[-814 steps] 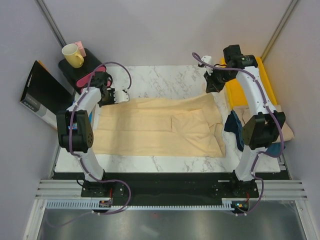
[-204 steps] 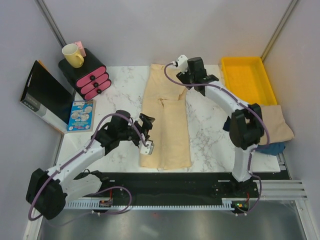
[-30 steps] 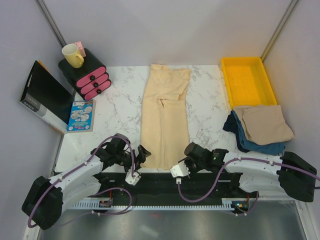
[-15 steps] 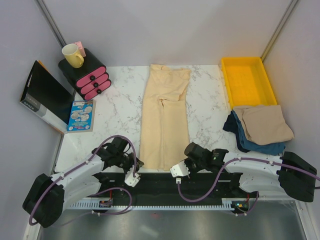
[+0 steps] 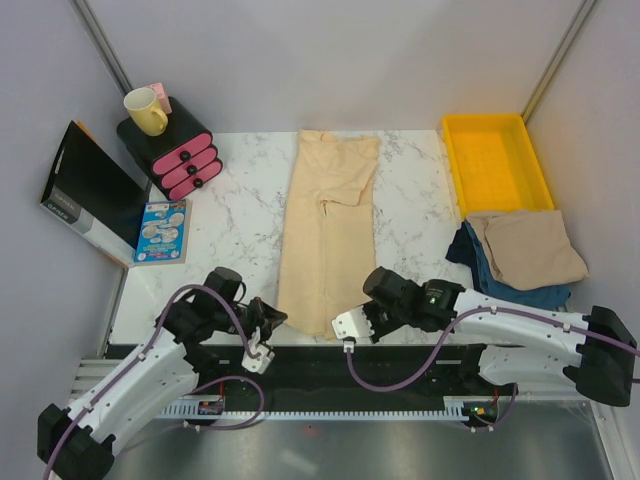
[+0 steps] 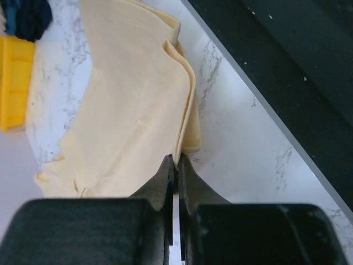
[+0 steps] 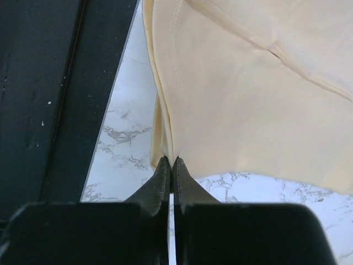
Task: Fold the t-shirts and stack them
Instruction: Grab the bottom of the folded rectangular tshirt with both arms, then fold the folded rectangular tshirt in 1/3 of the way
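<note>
Shifting in since half a second ago, left tool (image 5: 274, 321) and right tool (image 5: 343, 323) are each pinching a near hem corner of the strip-folded t-shirt (image 5: 328, 235), lying left of the yellow tray (image 5: 457, 165), probably starting the lengthwise fold.

Marble table (image 5: 420, 230), pale lilac walls (image 5: 330, 60)

No readable text, brand or number in any view. On the black box (image 5: 88, 188) at the left edge of the surface (image 5: 420, 230): a short strip of pale lettering near its lower corner, too small to make out. On the blue booklet (image 5: 161, 232) just beside it: coloured print, blurred, no legible words.
</note>
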Robot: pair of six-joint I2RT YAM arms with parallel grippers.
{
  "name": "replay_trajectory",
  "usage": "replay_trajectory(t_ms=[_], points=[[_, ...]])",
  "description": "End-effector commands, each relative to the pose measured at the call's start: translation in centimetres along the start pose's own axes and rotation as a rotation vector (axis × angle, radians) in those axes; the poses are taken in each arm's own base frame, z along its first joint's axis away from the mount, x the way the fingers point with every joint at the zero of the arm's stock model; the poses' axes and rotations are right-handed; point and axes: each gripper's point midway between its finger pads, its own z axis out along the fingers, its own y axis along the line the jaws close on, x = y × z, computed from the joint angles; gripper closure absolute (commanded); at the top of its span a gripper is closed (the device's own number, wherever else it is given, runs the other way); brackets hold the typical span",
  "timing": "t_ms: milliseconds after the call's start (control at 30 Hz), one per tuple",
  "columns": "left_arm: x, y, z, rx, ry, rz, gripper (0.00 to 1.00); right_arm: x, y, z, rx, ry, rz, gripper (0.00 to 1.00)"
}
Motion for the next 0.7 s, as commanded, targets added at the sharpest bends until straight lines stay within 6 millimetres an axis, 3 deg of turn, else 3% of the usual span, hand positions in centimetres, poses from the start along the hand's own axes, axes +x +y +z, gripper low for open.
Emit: replay_trajectory(t_ms=[0,200,333,500,667], points=[[-2.7,0.8,-1.4,-0.022,-0.073,-0.032,0.98,-1.8,-0.4,-3.1,-0.016,-0.025,0.037,1.00],[-2.7,3.9,-2.6,-0.069,-0.040,-0.005,0.98,-1.6,-2.9,-5.2,0.079,0.033,0.022,1.00],[-2.3,7.0,-3.2,-0.117,-0.017,-0.002,0.98,-1.6,-4.2,-5.6,0.113,0.061,-0.019,1.00],[-4.2,7.8,-3.8,-0.155,-0.083,0.060,0.98,-4.0,-4.2,-6.5,0.065,-0.020,0.003,1.00],[-6.1,6.3,-4.2,-0.141,-0.147,0.079,0.98,-4.6,-2.4,-6.8,-0.015,-0.045,0.008,1.00]])
